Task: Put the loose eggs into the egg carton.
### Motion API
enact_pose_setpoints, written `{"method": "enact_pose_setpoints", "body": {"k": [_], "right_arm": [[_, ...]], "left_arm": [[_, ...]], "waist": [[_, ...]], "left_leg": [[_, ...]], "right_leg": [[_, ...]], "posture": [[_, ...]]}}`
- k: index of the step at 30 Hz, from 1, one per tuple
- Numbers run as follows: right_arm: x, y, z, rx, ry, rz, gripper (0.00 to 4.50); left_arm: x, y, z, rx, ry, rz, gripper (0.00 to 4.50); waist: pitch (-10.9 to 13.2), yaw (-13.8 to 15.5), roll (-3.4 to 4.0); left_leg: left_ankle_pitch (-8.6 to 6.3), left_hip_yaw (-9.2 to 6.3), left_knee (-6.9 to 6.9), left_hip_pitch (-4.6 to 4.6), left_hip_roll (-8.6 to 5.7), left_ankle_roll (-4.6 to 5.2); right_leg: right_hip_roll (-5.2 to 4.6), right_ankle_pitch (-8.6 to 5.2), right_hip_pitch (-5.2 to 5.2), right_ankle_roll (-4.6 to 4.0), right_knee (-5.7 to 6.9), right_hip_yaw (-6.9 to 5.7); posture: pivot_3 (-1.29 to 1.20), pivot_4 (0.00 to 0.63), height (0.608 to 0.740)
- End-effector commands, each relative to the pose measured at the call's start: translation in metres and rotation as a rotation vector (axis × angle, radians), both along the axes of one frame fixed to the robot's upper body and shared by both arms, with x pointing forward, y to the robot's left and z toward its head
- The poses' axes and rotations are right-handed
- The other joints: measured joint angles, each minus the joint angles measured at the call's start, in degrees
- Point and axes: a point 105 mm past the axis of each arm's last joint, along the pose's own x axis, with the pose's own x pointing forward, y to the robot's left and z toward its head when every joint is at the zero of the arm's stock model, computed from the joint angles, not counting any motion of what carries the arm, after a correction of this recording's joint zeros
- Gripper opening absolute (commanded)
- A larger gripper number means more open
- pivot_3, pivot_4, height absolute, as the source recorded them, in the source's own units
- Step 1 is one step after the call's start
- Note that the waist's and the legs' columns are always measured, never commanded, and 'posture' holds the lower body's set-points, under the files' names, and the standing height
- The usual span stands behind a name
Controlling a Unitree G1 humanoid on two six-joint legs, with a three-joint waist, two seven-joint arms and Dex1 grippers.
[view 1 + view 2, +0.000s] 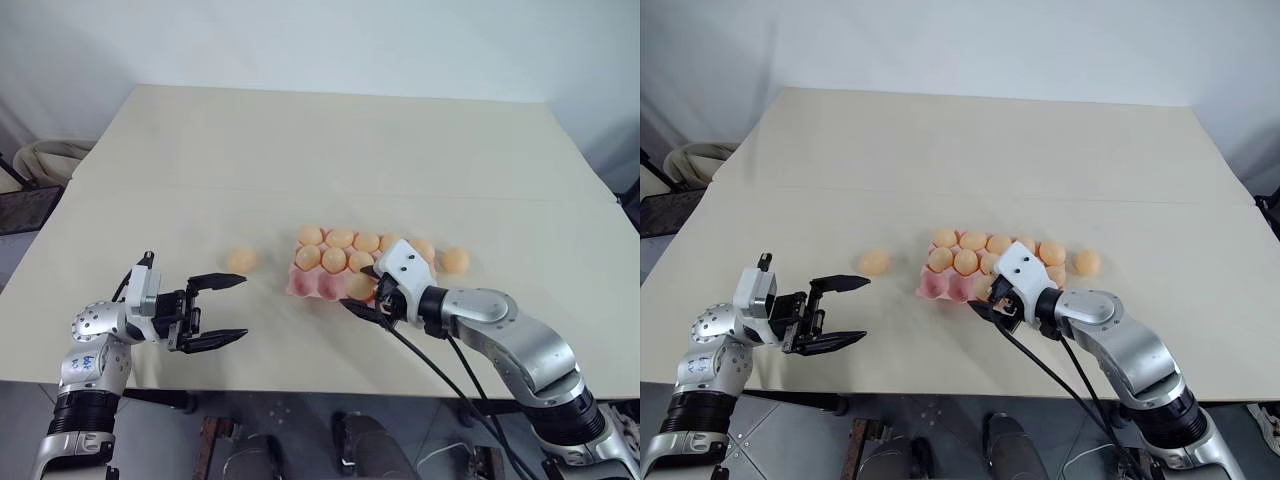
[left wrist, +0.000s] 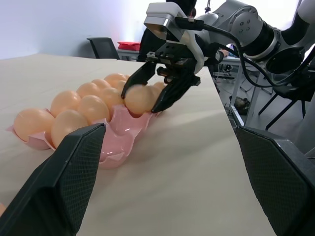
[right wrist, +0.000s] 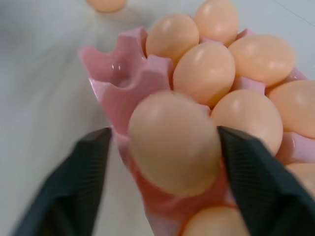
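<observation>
The right arm reaches in from the five o'clock corner of the head views, elbow bent, forearm angled toward the centre, wrist tipped down. Its right gripper sits at the near edge of the egg carton, over the near row. In the right wrist view an egg lies between the two black fingers with a sliver of space on either side, resting in a near-row cup; the fingers stand parted around it, not pressing it. The left wrist view shows the same thing side-on: the right gripper's fingertips straddle the egg at the carton's near edge.

The left arm comes in from seven o'clock, forearm raised, wrist turned so the left gripper points across toward three o'clock, level above the table. Its fingers are spread wide and hold nothing.

The pink carton lies just right of the table's centre, at about two o'clock from the left gripper. Counted in the head views: two loose eggs on the table, one off the carton's nine o'clock end, near it but apart, and one just beside its three o'clock end. About twelve eggs sit in the carton; the right gripper hides part of the near row, so the exact count cannot be told. One carton, two grippers.
</observation>
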Motion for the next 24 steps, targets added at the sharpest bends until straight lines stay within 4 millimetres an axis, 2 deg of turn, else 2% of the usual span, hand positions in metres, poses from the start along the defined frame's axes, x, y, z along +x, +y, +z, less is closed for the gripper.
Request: {"method": "enact_pose_setpoints", "body": {"k": [1, 5, 9, 12, 17, 24], "right_arm": [[0.000, -0.005, 0.017, -0.005, -0.064, 0.012, 4.45], [-0.006, -0.020, 0.045, 0.035, -0.130, 0.022, 4.45], [-0.009, -0.060, 0.075, 0.122, -0.211, -0.072, 4.45], [-0.015, -0.087, 0.081, 0.140, -0.244, -0.131, 4.45], [-0.041, -0.156, 0.059, 0.096, -0.229, -0.263, 4.45], [-0.070, -0.211, 0.021, 0.101, -0.185, -0.442, 4.45]], "left_arm": [[-0.004, 0.000, 0.008, 0.009, -0.055, -0.030, 4.50], [-0.002, -0.001, 0.008, 0.009, -0.055, -0.037, 4.50], [-0.001, -0.001, 0.009, 0.010, -0.056, -0.044, 4.50], [-0.001, 0.000, 0.009, 0.012, -0.054, -0.044, 4.50], [0.000, 0.000, 0.009, 0.016, -0.051, -0.044, 4.50], [0.002, -0.001, 0.010, 0.013, -0.053, -0.043, 4.50]], "waist": [[0.0, 0.0, 0.00], [0.0, 0.1, 0.01], [0.0, 0.3, -0.01], [0.0, 0.7, 0.00], [0.0, 1.7, -0.02], [0.0, 1.4, -0.03]], "left_leg": [[0.00, 0.00, 0.00, 0.00, 0.00, 0.00], [-0.01, 0.00, -0.01, -0.01, 0.00, 0.01], [-0.03, 0.00, -0.02, -0.01, 0.00, 0.03], [-0.04, -0.01, -0.04, -0.01, -0.01, 0.03], [-0.08, -0.03, -0.05, -0.01, -0.02, 0.06], [-0.19, 0.04, 0.06, 0.18, -0.08, 0.39]], "right_leg": [[0.00, 0.00, 0.00, 0.00, 0.00, 0.00], [0.00, 0.00, 0.00, 0.00, -0.02, -0.01], [0.01, 0.01, 0.01, 0.02, -0.06, -0.02], [0.01, 0.01, 0.02, 0.04, -0.10, -0.02], [0.05, 0.01, 0.08, 0.12, -0.20, -0.03], [0.02, 0.14, 0.28, 0.35, -0.16, 0.07]], "posture": [[0.00, 0.150, 0.740], [0.00, 0.150, 0.740], [0.00, 0.150, 0.740], [0.00, 0.150, 0.740], [0.00, 0.150, 0.740], [0.00, 0.150, 0.740]]}}
